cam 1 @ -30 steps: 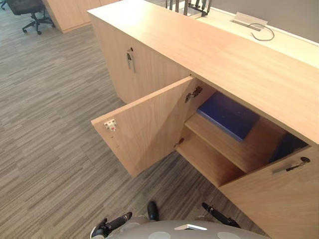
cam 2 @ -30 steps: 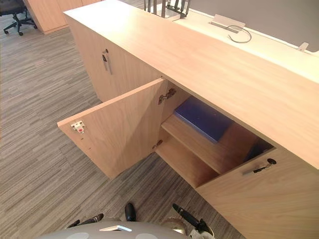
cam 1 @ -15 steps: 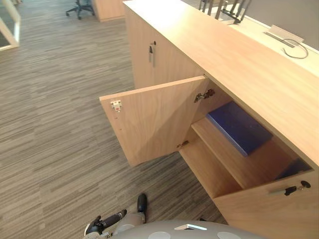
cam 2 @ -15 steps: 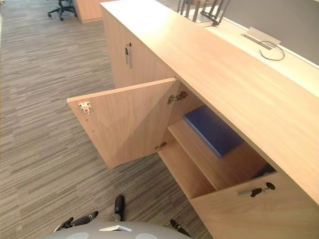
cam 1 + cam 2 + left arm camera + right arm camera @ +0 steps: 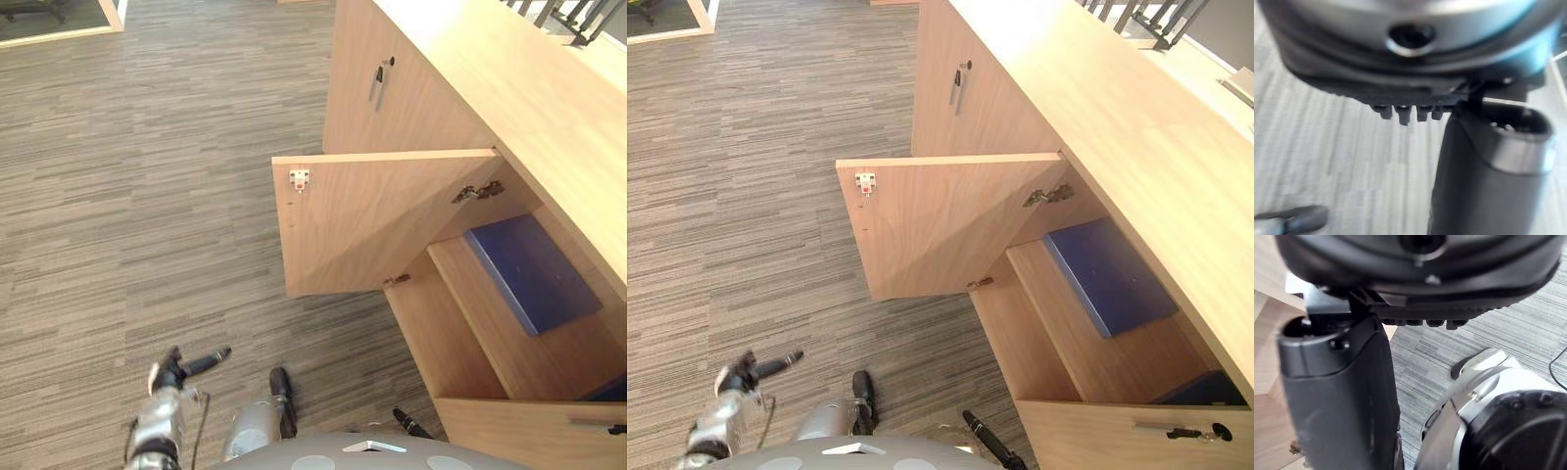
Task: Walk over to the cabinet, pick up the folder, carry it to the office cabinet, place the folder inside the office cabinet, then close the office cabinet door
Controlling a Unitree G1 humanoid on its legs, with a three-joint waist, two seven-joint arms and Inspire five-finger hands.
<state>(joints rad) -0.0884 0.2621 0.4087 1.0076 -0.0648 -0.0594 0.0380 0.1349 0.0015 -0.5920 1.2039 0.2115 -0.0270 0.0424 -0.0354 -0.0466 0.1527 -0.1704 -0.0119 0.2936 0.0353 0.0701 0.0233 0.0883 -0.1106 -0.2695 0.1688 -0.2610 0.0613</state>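
Bright even light, with glare along the cabinet top (image 5: 1019, 29).

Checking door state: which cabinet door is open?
The middle door, swung out over the carpet, blue folder visible behind it. The far door and near door are shut.

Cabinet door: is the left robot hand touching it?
Apart. The left eye view shows the left robot hand hanging low, with a wide stretch of carpet between it and the open cabinet door.

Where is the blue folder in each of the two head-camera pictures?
Left eye view: the blue folder lies flat on the upper shelf, right of centre.
Right eye view: the folder, same shelf, closer to centre.
Shared landmark: the open cabinet door left of it.
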